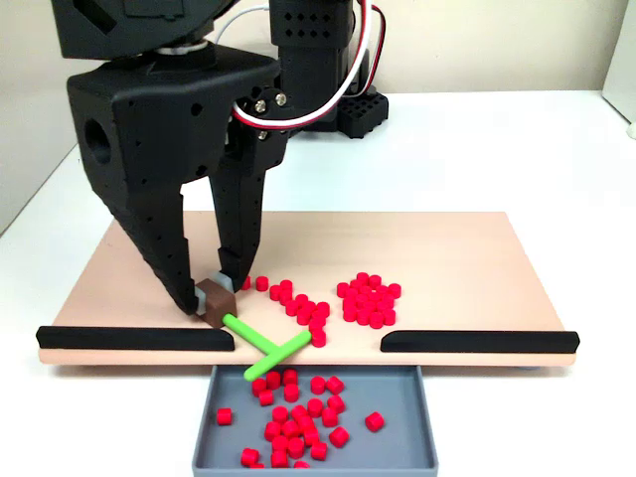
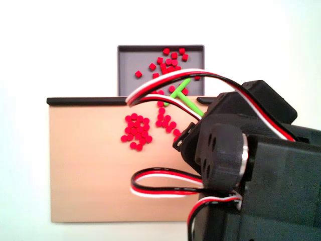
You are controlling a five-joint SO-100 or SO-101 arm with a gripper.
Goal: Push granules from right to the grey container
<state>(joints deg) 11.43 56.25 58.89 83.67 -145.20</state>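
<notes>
Red granules [image 1: 370, 299] lie in two loose patches on the beige board [image 1: 467, 248] in a fixed view: a tight cluster right of centre, and a scattered trail running from the gripper [image 1: 211, 295] toward the gap between the two black strips [image 1: 134, 338] on the near edge. More of them rest inside the grey container [image 1: 314, 457], which sits against the board's near edge below that gap. The gripper stands at the left of the board, its fingers narrowed onto a small brown block [image 1: 216, 301] from which a green T-shaped stick [image 1: 263, 347] extends to the right and nearer, its crossbar reaching over the container's far rim. The nearest granules lie just right of the fingertips. In another fixed view, the arm hides the gripper, and the granules [image 2: 136, 131] and grey container [image 2: 128, 68] appear beyond it.
</notes>
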